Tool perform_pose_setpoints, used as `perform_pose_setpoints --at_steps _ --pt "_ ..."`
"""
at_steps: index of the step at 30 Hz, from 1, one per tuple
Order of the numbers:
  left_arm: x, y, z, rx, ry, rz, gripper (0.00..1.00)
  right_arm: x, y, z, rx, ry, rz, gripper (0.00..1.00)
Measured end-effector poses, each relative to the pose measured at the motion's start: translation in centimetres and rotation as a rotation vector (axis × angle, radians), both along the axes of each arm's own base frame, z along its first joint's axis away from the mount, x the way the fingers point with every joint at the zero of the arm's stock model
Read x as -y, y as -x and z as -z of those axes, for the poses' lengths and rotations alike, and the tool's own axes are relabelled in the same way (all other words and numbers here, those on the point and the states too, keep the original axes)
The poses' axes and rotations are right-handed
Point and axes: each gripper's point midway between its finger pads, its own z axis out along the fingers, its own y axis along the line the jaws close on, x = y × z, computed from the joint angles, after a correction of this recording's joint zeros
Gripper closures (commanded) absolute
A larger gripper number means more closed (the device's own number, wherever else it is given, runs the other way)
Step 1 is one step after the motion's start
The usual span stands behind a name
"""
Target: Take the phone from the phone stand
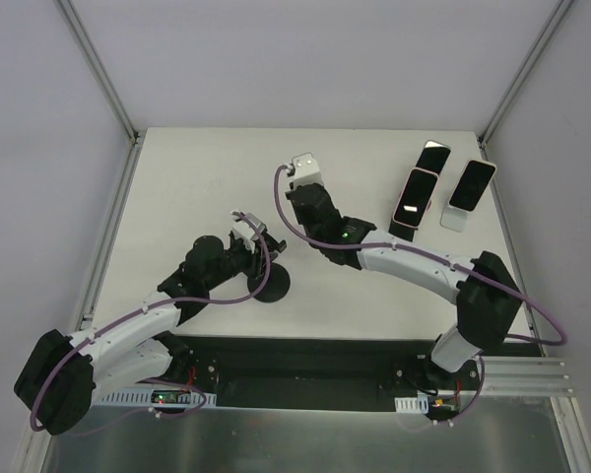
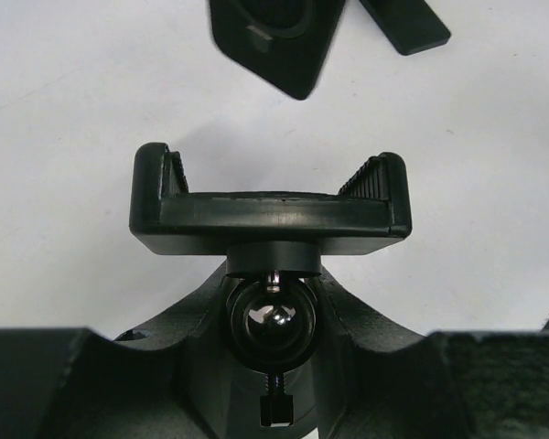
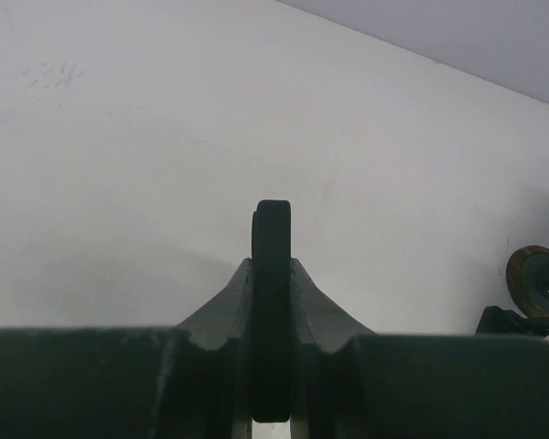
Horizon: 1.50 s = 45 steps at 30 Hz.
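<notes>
**A:** Is the phone out yet?

**B:** I'd say so. The black plastic phone stand (image 2: 270, 215) has both ridged clamp arms showing, with nothing between them. The left gripper (image 2: 273, 366) is closed round the stand's ball-joint neck, bracing it.

**A:** So where's the phone?

**B:** The right gripper (image 3: 271, 366) is pinched tight on a thin black slab seen edge-on. I take that to be the slim black phone (image 3: 271, 265). In the overhead view that gripper sits just beyond the stand, apart from it.

**A:** What's left?

**B:** Probably only carrying the phone clear and setting it down. The removal itself looks done.
</notes>
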Motion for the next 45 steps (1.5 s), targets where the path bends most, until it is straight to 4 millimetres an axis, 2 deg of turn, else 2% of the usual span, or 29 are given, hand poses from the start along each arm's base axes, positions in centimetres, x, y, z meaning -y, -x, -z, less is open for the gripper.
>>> perform_pose_setpoints --at_steps 6,10,16,20,27,32,36,37,39,40,42,45 --pt "-1.4 -1.1 0.2 0.023 -0.052 -0.045 1.0 3.3 2.8 -1.3 0.021 0.001 -0.074 0.99" --pt "-3.1 -3.4 0.2 0.009 -0.075 -0.104 1.0 5.6 5.0 -2.2 0.041 -0.034 -0.115 0.99" --pt "-5.3 -8.7 -0.2 -0.016 -0.108 -0.159 1.0 8.5 7.9 -1.9 0.038 -0.061 -0.158 0.99" --pt "-5.9 -13.4 -0.5 -0.025 -0.133 -0.159 1.0 10.3 9.5 -1.5 0.024 -0.058 -0.172 0.99" --pt "-6.0 -21.4 -1.1 -0.035 -0.1 -0.108 0.99 12.4 11.0 -1.5 0.019 -0.051 -0.172 0.99" --pt "-6.1 -24.7 -0.9 -0.044 -0.086 -0.081 0.91 13.0 11.4 -1.0 0.001 -0.028 -0.172 0.99" --pt "-5.8 -25.5 -0.9 -0.044 -0.083 -0.047 0.74 13.2 11.5 -0.8 -0.006 -0.015 -0.173 0.99" --pt "-5.8 -25.4 -0.9 -0.044 -0.083 -0.041 0.65 13.2 11.5 -0.7 -0.008 -0.012 -0.173 0.99" --pt "-5.7 -25.3 -0.8 -0.047 -0.082 -0.033 0.56 13.2 11.5 -0.6 -0.01 -0.006 -0.174 0.99" --pt "-5.5 -25.1 -0.9 -0.048 -0.078 -0.021 0.43 13.2 11.5 -0.6 -0.011 -0.004 -0.174 0.99" --pt "-5.4 -24.9 -0.9 -0.05 -0.076 -0.011 0.29 13.1 11.4 -0.3 -0.017 0.004 -0.175 0.99" --pt "-5.4 -24.5 -1.1 -0.052 -0.077 -0.008 0.18 12.9 11.4 0.0 -0.029 0.015 -0.182 0.99"
